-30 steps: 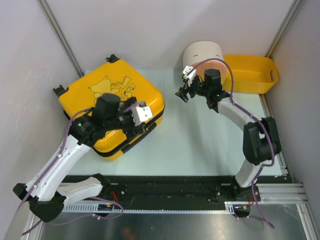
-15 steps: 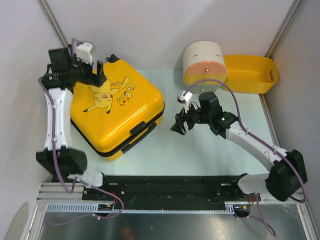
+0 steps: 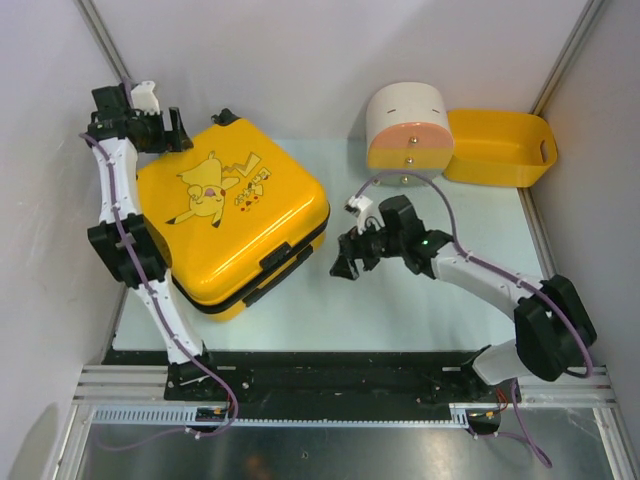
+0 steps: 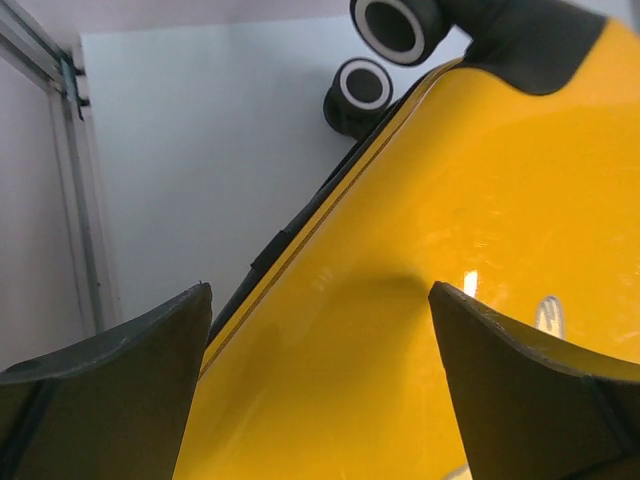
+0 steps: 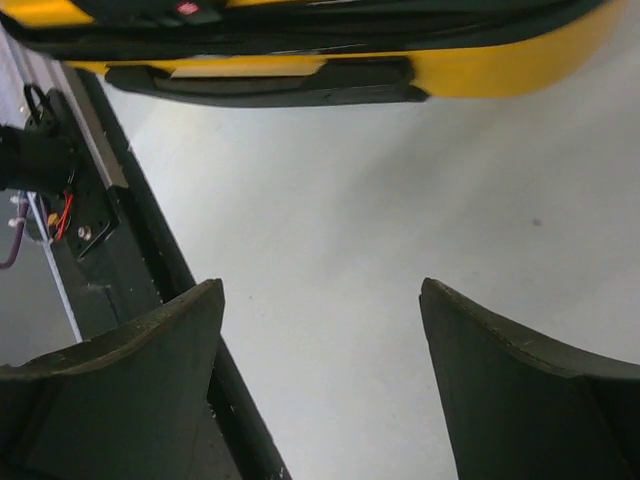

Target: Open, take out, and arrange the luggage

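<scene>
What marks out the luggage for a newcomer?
Left half of the pale table. The luggage lies there closed, the biggest item. Unlike the plain yellow basket and cream-pink round box at back right, it has a Pikachu print and black wheels.

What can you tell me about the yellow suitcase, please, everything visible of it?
The luggage is a glossy yellow hard-shell case with a cartoon print on top, a dark seam round its edge, black wheels along its far left edge and a black handle on the side facing the right gripper. It is shut and lies flat, turned at an angle, on the pale table. The left gripper hovers over its far left corner, jaws open; neither visibly touches it.
</scene>
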Robot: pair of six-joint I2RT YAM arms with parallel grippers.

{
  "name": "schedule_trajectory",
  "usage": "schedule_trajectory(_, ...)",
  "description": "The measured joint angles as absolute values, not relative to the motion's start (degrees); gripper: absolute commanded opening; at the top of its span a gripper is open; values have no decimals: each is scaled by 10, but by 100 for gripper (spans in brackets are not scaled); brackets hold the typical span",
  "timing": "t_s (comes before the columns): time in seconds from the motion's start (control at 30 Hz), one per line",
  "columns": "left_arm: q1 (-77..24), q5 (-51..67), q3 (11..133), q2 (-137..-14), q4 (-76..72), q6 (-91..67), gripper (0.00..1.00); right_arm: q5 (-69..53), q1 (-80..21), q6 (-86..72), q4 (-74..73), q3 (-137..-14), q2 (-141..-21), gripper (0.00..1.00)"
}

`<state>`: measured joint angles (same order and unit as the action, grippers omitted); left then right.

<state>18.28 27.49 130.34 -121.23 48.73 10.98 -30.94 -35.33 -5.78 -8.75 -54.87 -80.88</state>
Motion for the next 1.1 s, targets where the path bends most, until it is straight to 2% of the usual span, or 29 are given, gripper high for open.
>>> schedule_trajectory(0.2, 192, 309, 1293, -1235, 477, 98, 89, -254, -446, -21, -39, -549, -843, 84)
schedule_trajectory(0.37, 207, 367, 1200, -1199, 420, 86, 88, -177, -513, 69, 30, -549, -868, 81)
schedule_trajectory(0.5, 211, 382, 1131, -1164, 360, 99, 85, -163, -539, 155, 86, -549, -903, 77)
schedule_trajectory(0.93, 213, 386, 1045, -1117, 285, 117, 83, -148, -588, 413, 183, -549, -982, 75)
schedule_trajectory(1.1, 214, 386, 1021, -1106, 260, 120, 82, -162, -599, 465, 188, -549, -983, 64)
